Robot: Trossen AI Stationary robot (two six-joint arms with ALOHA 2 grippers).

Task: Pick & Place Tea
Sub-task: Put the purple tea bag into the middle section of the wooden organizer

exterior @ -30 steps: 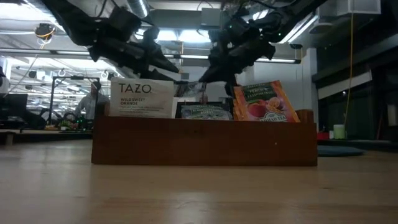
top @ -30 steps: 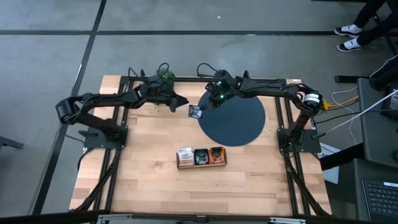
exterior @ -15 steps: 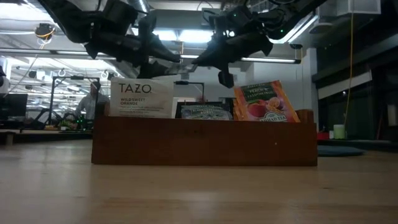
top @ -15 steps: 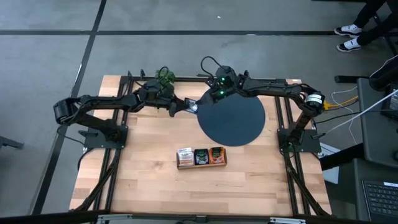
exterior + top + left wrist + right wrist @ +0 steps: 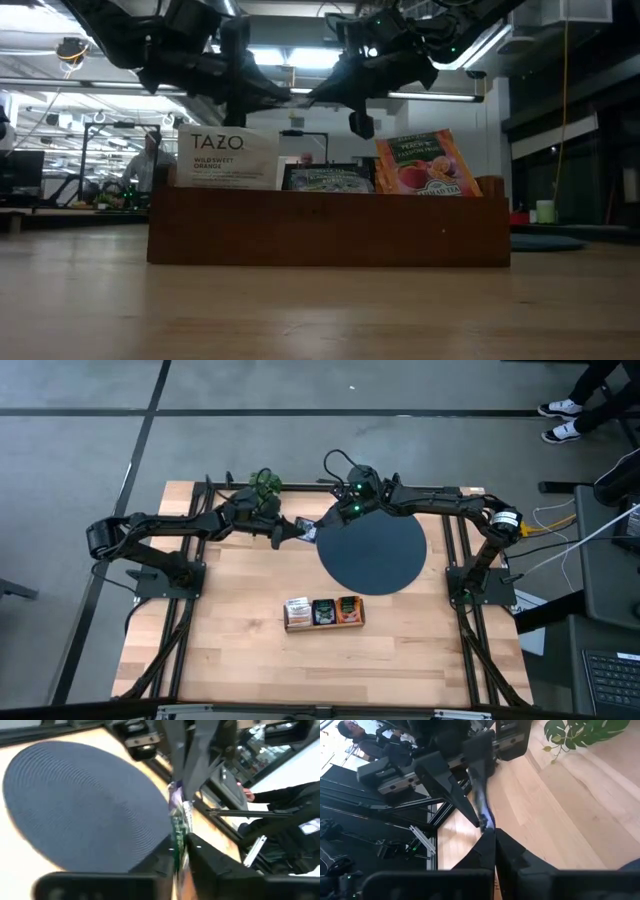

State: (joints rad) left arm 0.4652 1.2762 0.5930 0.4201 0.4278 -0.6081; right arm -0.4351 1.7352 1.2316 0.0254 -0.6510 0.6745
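Both arms reach in high and nearly level above the tabletop (image 5: 240, 650), meeting beside the black disc (image 5: 375, 555), where the left claw (image 5: 296, 532) and the right claw (image 5: 322, 526) each pinch one tea packet (image 5: 308, 529) held in mid-air between them.

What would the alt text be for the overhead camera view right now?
Both grippers meet over the table's far edge, the left gripper and right gripper pinching one tea packet between them beside the black disc. Nearer, a wooden holder carries three more packets.
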